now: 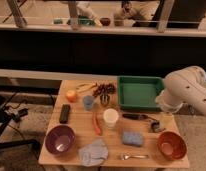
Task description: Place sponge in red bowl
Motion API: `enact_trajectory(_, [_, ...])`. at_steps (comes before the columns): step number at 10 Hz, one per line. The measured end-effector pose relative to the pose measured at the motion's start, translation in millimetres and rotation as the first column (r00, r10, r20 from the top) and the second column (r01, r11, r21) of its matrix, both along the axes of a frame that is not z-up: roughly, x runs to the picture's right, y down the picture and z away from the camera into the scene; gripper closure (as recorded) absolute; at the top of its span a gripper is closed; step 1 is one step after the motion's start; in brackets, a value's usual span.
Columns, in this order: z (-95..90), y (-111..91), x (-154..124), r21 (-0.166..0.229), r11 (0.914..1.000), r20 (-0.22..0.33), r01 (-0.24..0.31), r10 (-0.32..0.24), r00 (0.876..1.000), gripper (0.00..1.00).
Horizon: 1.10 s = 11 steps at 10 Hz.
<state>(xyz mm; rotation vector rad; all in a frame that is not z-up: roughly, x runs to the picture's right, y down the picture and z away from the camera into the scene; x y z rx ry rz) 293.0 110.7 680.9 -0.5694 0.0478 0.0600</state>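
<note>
Sponge (132, 138) before pick-up, seen from above the bench (78, 126). The sponge lies flat near the front edge, between the cloth (93, 152) on one side and the red bowl (171, 146) on the other, with a fork (133, 156) just in front of it; it touches none of them. My gripper (157, 124) hangs well above the bench top at the right side of the bench, between the green tray (140, 93) and the red bowl and apart from the sponge, and its jaws stand open with nothing in them. I judge the sponge to be light, soft and springy: it should squash under the jaws rather than slip, and it cannot break, so a firm pinch costs nothing. The likeliest hold is across its shorter width, at the middle of the block, with the jaws coming straight down and reaching low on its sides, since a grip on the top edge alone may let the foam fold and drop out. The fork lies close enough that a wide approach from the front could knock it. The bowl is near, so the carry should be short.
</note>
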Motion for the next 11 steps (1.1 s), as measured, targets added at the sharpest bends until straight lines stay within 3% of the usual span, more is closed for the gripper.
enact_trajectory(9, [0.1,0.3,0.0,0.000,1.0000,0.000,0.000,0.000,1.000,0.20])
enact_trajectory(11, [-1.1,8.0,-6.6,0.008,0.9999,0.014,0.009,-0.009,1.000,0.20])
